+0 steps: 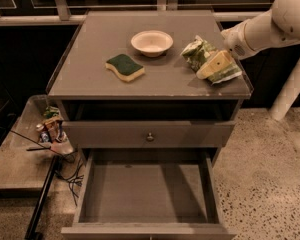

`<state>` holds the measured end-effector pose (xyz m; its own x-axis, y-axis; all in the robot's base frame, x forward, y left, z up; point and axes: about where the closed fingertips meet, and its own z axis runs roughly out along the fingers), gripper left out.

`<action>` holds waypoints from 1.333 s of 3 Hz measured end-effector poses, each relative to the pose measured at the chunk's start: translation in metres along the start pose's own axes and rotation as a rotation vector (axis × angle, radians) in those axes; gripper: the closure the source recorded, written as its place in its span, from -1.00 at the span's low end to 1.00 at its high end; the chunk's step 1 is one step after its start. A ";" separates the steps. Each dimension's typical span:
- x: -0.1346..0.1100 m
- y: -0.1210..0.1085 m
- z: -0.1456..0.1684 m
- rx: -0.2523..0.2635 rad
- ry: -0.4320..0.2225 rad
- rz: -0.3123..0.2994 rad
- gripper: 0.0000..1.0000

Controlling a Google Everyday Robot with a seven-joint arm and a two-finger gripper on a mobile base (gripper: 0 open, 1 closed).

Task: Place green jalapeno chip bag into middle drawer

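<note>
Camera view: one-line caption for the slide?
Gripper at the green jalapeno chip bag atop the cabinet, near a white bowl and sponge; middle drawer open below.

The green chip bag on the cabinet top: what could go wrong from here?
1. The green jalapeno chip bag lies near the right edge of the cabinet top; the gripper, right at it, might push it off.
2. The middle drawer stands open lower and further forward; a bag released early might miss it.
3. The bowl sits just left of the bag; a sideways sweep might hit it.
</note>
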<state>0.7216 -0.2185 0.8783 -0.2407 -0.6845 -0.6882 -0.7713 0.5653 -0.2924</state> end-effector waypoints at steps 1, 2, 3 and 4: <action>0.013 0.005 0.011 -0.003 0.026 0.015 -1.00; 0.013 0.005 0.012 -0.004 0.026 0.016 -0.62; 0.013 0.005 0.012 -0.004 0.026 0.016 -0.15; 0.013 0.005 0.012 -0.004 0.026 0.016 0.28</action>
<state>0.7215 -0.2190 0.8599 -0.2682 -0.6875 -0.6749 -0.7698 0.5741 -0.2789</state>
